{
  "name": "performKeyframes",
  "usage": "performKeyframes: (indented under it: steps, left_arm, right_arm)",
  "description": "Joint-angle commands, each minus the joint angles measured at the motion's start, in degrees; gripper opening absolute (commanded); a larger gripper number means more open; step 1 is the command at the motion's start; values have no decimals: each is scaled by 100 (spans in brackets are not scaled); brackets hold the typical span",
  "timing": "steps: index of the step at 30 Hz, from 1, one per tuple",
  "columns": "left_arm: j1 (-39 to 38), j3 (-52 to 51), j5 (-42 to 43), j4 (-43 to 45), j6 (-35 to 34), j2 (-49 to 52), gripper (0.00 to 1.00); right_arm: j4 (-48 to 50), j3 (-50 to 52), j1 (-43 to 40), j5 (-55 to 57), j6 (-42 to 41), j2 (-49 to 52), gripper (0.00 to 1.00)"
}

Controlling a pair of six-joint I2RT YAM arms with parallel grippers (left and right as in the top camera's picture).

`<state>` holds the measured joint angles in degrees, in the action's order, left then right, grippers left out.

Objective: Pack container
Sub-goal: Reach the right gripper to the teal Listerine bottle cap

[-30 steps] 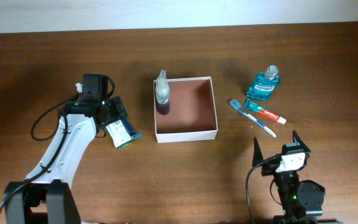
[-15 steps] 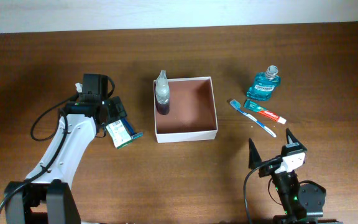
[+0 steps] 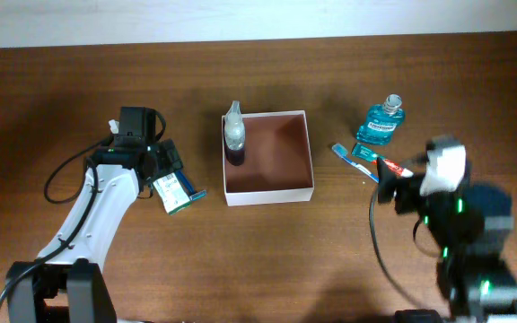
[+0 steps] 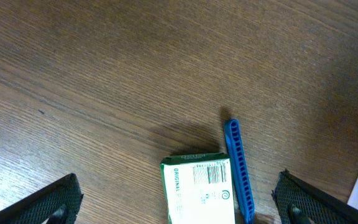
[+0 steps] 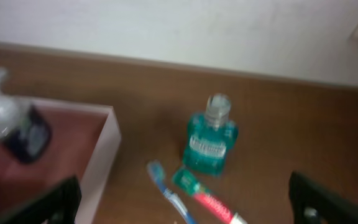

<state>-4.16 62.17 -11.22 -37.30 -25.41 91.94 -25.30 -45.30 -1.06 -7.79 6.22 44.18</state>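
1. Left side: no change. My left gripper (image 3: 162,167) has not moved in the last second. It hangs over the green-and-white carton (image 4: 197,190), jaws spread wide and holding nothing. A blue razor lies just beside the carton's right edge.

2. Centre: no change. The container (image 3: 268,192) sits at mid-worktop (image 3: 240,260). It holds 1 item, a spray bottle (image 3: 233,135) standing in its far-left corner. The remaining floor is bare.

3. Right side: this is the change. 1 second ago my right arm was parked low at the near edge. It has since lifted and swung toward the far side. The right gripper (image 3: 400,190) is now just near of the toothbrush (image 5: 168,193) and toothpaste tube (image 5: 205,198), and the arm covers the toothbrush's handle end in the overhead view. The wrist view shows both fingers at the frame corners, released and empty. The teal mouthwash bottle (image 5: 209,144) stands upright just beyond them.

4. Assessment: I judge the right arm is starting an approach on this right-hand group. Packing is at an early stage, with 4 toiletries and the blue razor outside the container.
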Motion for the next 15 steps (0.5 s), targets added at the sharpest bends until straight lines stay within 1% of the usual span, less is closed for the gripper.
performKeyframes:
  steps: [1, 5, 7, 11, 15]
  left_arm:
    - [-17, -17, -59, -2, -72, 33, 99]
    - [-17, -17, -61, -2, -72, 33, 99]
    - [-17, -17, -61, -2, -72, 33, 100]
    - [-17, -17, -59, -2, -70, 33, 99]
    - [-17, -17, -59, -2, -70, 33, 99]
  right_arm:
    - [-507, -1161, 24, 96, 404, 1294, 99]
    - [-1040, -2151, 24, 87, 404, 2527, 99]
    - [-1126, -2441, 24, 103, 407, 2979, 99]
    - [-658, -2588, 24, 101, 407, 3604, 99]
    - [-330, -2588, 24, 105, 404, 3919, 99]
